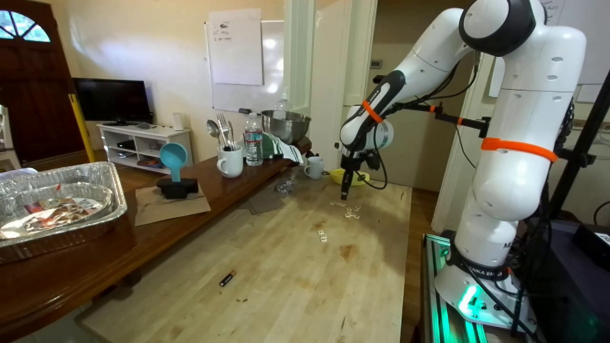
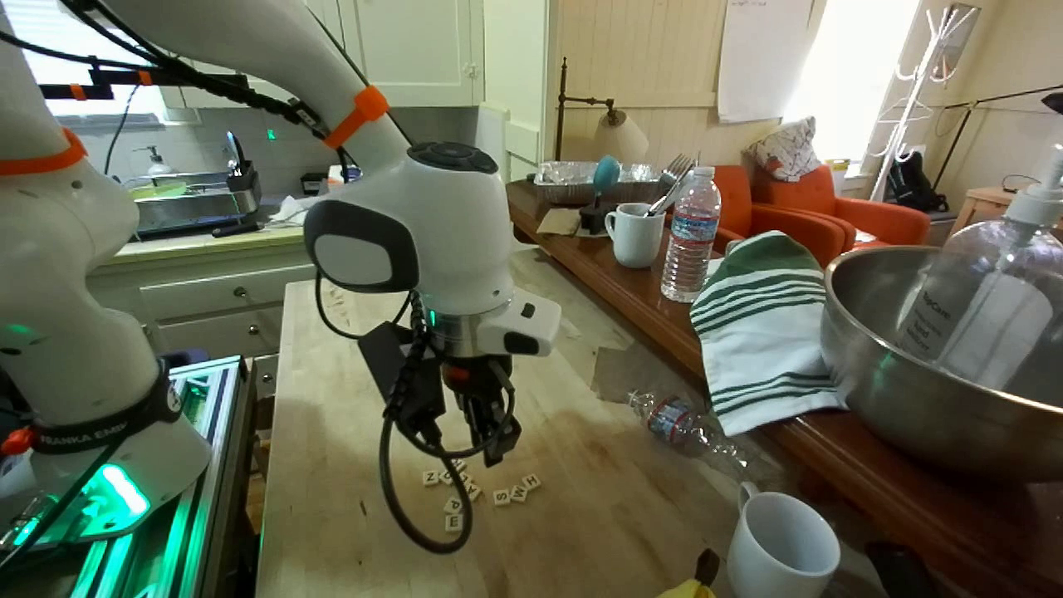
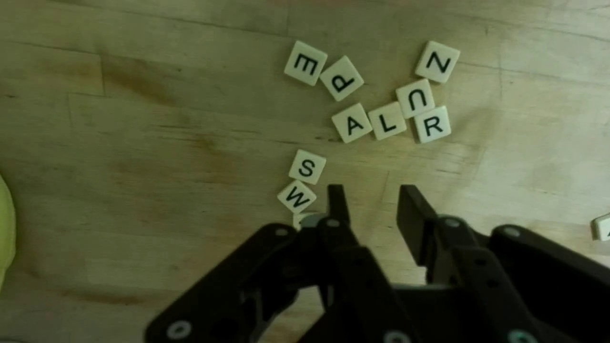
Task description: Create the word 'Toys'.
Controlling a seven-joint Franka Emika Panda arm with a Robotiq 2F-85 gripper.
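Letter tiles (image 3: 351,123): cream, with black characters on the legible faces. Fingers (image 3: 338,204): black. Worktop (image 1: 286,290): pale wood tone, marked by brown stains (image 1: 349,251). Arm (image 1: 538,112): white with black trim; bands (image 1: 517,146) bright orange; base light (image 1: 469,299) green. Bananas: yellow. Metal bowl (image 2: 922,399): silver-grey. Towel (image 2: 764,340): white with green stripes, solid green toward the top. Mugs (image 2: 638,241): white. Bottle label (image 2: 694,228): blue, white and red. Battery (image 1: 228,278): black, one end copper-coloured. Scoop (image 1: 174,155): turquoise; its stand (image 1: 177,188) black. Armchairs (image 2: 882,218): orange. Cushion (image 2: 785,149): pale, with a darker print. Front door (image 1: 35,95): dark reddish brown.
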